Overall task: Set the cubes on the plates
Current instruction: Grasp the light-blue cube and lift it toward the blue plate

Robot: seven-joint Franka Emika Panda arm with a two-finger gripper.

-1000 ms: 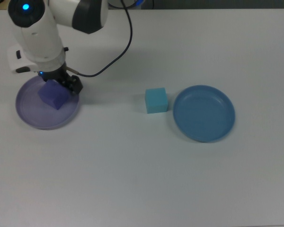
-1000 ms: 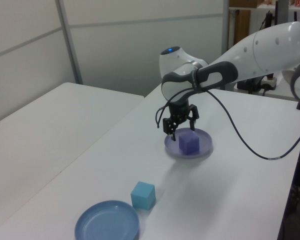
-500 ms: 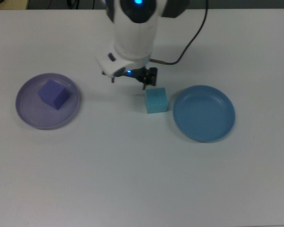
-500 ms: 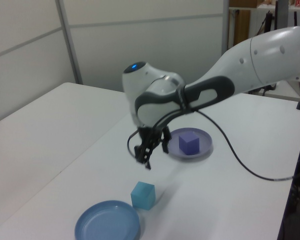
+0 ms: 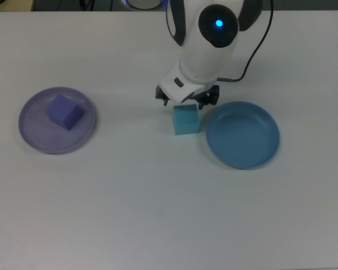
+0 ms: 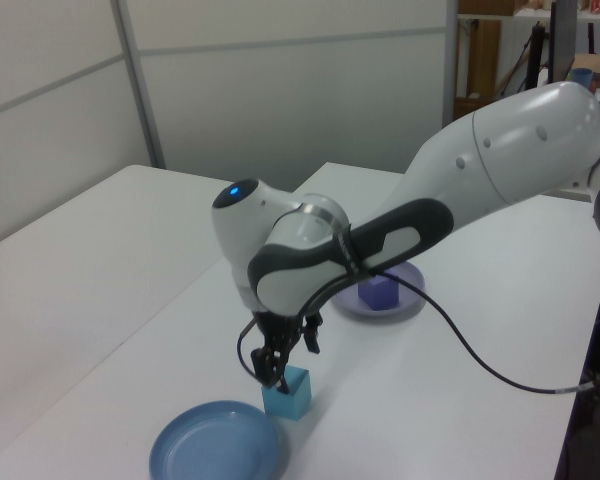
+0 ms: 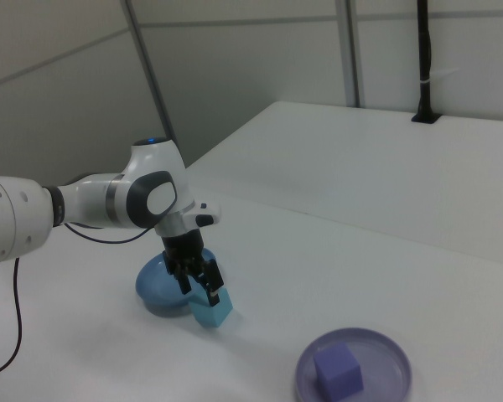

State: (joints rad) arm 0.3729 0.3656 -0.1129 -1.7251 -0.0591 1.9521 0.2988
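The end effector [image 5: 187, 102], fingers spread, hangs just over the teal cube [image 5: 186, 119] beside the blue plate [image 5: 243, 135], while the purple cube [image 5: 63, 112] sits on the lavender plate [image 5: 45, 140]

No legible text or labels anywhere.

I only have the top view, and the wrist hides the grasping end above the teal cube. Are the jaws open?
Observer: Yes. In the right view the gripper has its jaws spread apart.
Operator: Is the teal cube off the table?
Observer: No. In the left view the teal cube rests on the table, with the jaws down at about its top edge.
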